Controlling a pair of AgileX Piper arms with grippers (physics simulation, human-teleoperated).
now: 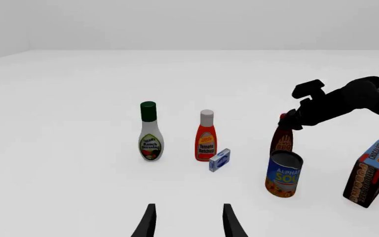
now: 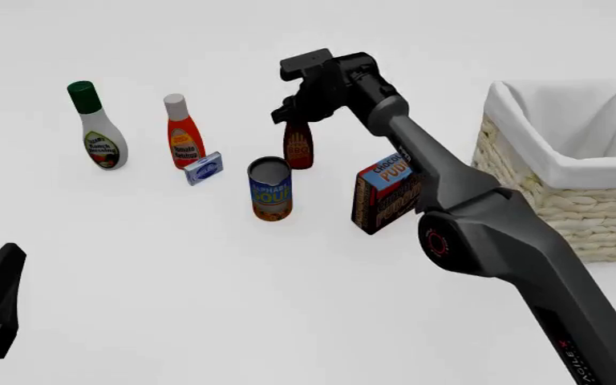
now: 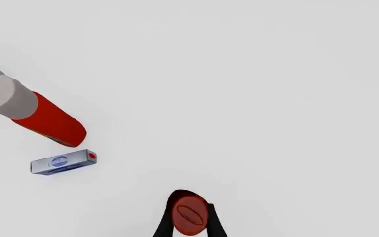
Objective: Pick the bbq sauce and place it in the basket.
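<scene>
The right end effector (image 2: 299, 112) is clamped on the neck of the bbq sauce (image 2: 298, 148), its fingers (image 3: 164, 228) pressed against either side of the red cap in the right wrist view. The bottle stands upright on the white bench (image 2: 180, 281), near the middle of the front view. From the bottle, the alphabet soup can (image 2: 269, 188) sits just beside it at about 7 o'clock, the chocolate pudding box (image 2: 385, 192) near at 4 o'clock, and the small blue box (image 2: 204, 168) at 8 o'clock. The ketchup bottle (image 2: 183, 132) with the white cap and the ranch dressing bottle (image 2: 96, 127) with the green cap stand at 9 o'clock, the ranch farther out. The basket (image 2: 565, 192) lies well apart at 3 o'clock. The left end effector (image 1: 187, 222) has its fingers spread apart, holding nothing, low at the front view's 8 o'clock corner.
</scene>
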